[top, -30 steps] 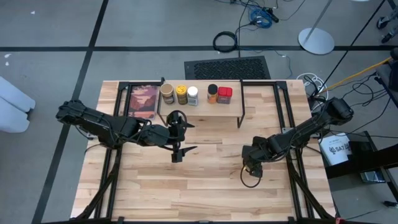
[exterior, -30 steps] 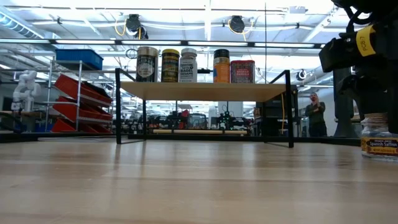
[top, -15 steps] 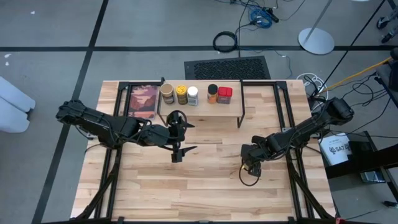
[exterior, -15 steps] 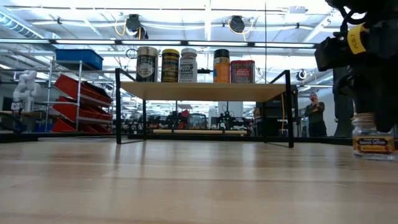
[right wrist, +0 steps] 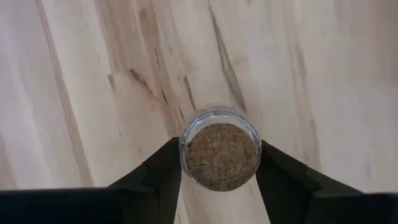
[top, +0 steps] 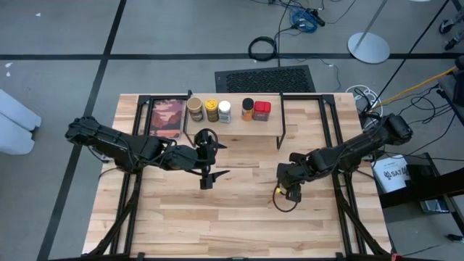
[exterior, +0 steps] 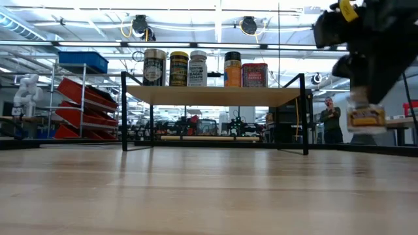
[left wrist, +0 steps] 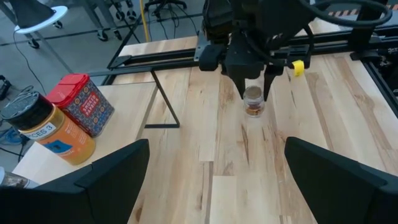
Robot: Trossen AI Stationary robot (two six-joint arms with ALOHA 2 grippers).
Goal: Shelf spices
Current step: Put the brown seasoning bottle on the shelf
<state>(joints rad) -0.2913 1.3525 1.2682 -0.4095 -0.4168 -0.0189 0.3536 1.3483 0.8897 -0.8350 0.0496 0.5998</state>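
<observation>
A small glass jar (right wrist: 221,155) with a cork top hangs above the table's right half, with my right gripper (top: 288,183) shut on it; the low view shows this small jar (exterior: 366,116) clear of the tabletop. The shelf (top: 239,125), a light plank on black legs, stands at the far middle. On it stand several spices: a tan jar (top: 195,109), a yellow-lidded jar (top: 212,110), a white-lidded jar (top: 225,111), a dark-lidded orange jar (top: 248,109) and a red box (top: 262,110). My left gripper (top: 208,159) waits open in front of the shelf's left end. My right gripper pinches the small jar between its two fingers (right wrist: 158,177), one on each side of its round upper wall (right wrist: 184,158) just below the cork top. The fingers come from above, pointing steeply down. The jar hangs upright, lifted clear of the table (exterior: 366,127).
A reddish picture in a black frame (top: 167,118) lies left of the shelf. Black rails (top: 330,123) run along the table's left and right sides. Bare wood (top: 239,217) lies between the arms and the near edge. A person (exterior: 332,121) stands far behind the table.
My right gripper has risen and gone a little toward the table's left and the shelf, taking the small jar with it. The jar stood on the table a second ago and now hangs upright, clear of the wood.
</observation>
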